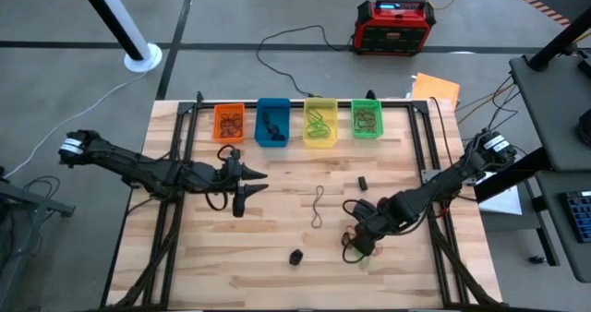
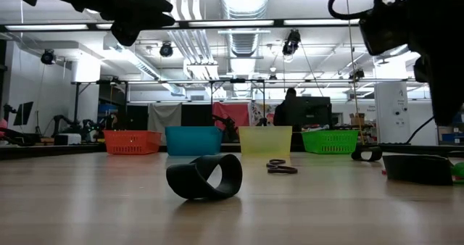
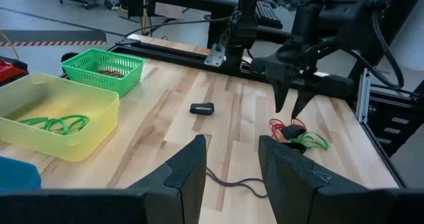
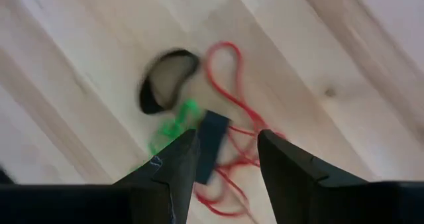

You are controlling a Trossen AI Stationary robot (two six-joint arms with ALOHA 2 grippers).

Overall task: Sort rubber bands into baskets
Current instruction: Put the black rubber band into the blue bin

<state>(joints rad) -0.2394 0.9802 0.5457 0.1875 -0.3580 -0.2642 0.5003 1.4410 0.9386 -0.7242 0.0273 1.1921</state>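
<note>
A small heap of rubber bands (image 1: 356, 250) lies at the near right of the table: a red loop (image 4: 233, 85), a green one (image 4: 173, 128), a black ring (image 4: 165, 81) and a dark blue strip (image 4: 211, 144). My right gripper (image 1: 362, 238) hangs just above the heap, pointing steeply down, open (image 3: 290, 110), and touches nothing. My left gripper (image 1: 257, 183) is held above the table's left middle, almost level and open (image 3: 232, 168), with nothing between its fingers. Orange (image 1: 229, 123), blue (image 1: 272, 121), yellow (image 1: 320, 121) and green (image 1: 366, 118) baskets stand in a row along the far edge, with bands in them.
Lying loose on the wood are a thin dark band (image 1: 318, 206) at mid-table, a black band (image 1: 362, 182) right of centre and another wide black band (image 1: 295, 256) near the front edge (image 2: 204, 176). A black frame borders the table. A red-black box (image 1: 393, 26) sits on the floor beyond.
</note>
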